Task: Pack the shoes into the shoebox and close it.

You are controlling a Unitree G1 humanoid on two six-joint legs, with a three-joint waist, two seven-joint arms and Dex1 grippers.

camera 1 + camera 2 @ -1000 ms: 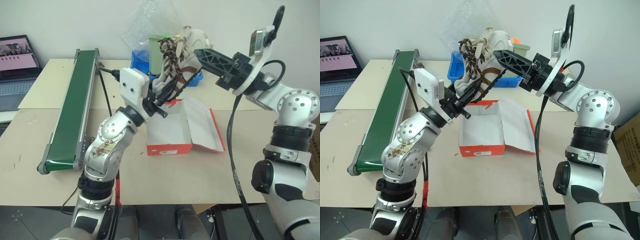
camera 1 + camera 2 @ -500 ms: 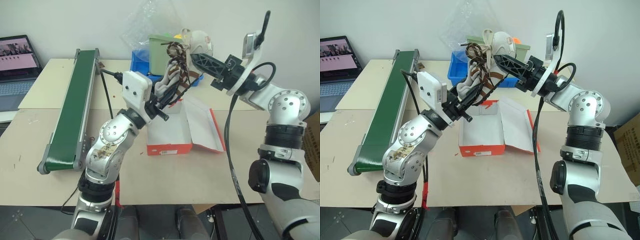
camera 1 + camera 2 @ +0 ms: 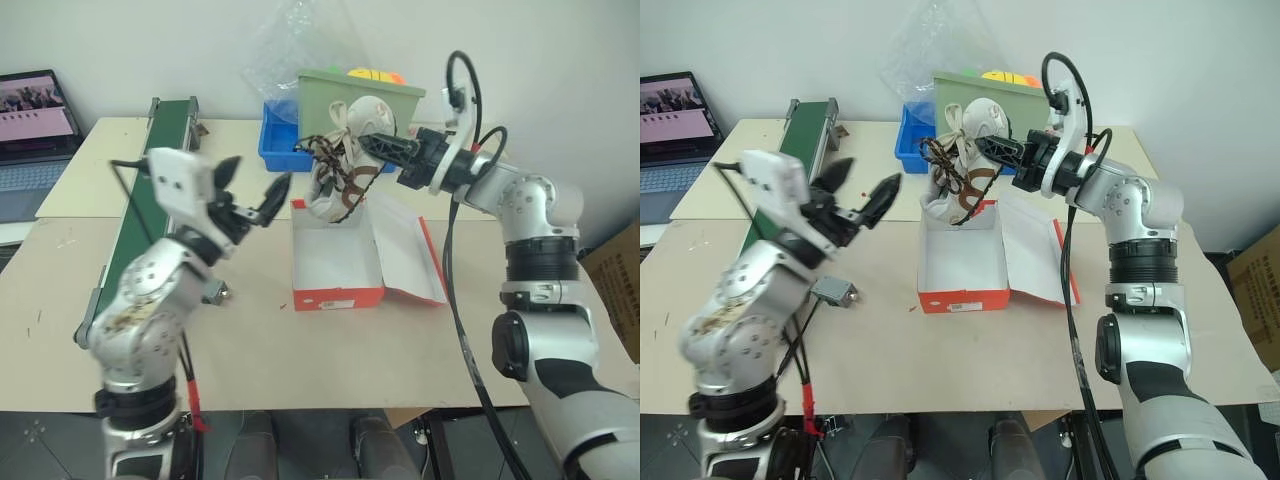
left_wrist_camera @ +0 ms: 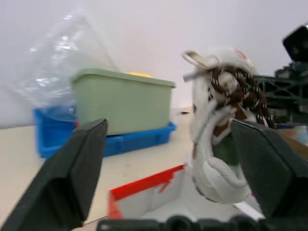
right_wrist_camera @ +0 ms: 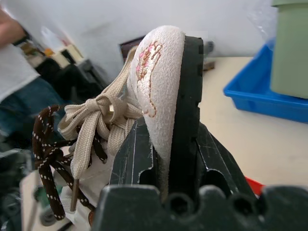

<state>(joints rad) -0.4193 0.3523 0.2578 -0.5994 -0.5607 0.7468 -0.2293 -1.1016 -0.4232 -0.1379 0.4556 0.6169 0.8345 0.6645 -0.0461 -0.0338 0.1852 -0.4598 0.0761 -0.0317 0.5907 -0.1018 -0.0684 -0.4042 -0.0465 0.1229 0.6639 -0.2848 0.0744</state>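
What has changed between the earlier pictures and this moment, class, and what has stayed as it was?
The left gripper let go of the shoes and swung away to the robot's left, jaws now open. The right gripper closed on the shoes and carried them down toward the shoebox, where they now hang over its far end. The shoebox stayed open in place; the green bin and blue tray did not move.

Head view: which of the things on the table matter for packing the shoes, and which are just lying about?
Belongs to the job:
- shoes, pinched in the right gripper above the box
- shoebox, lid open
- left gripper, open, holding nothing

Lying about:
- pale green bin
- blue tray
- conveyor belt
- laptop
- plastic bag
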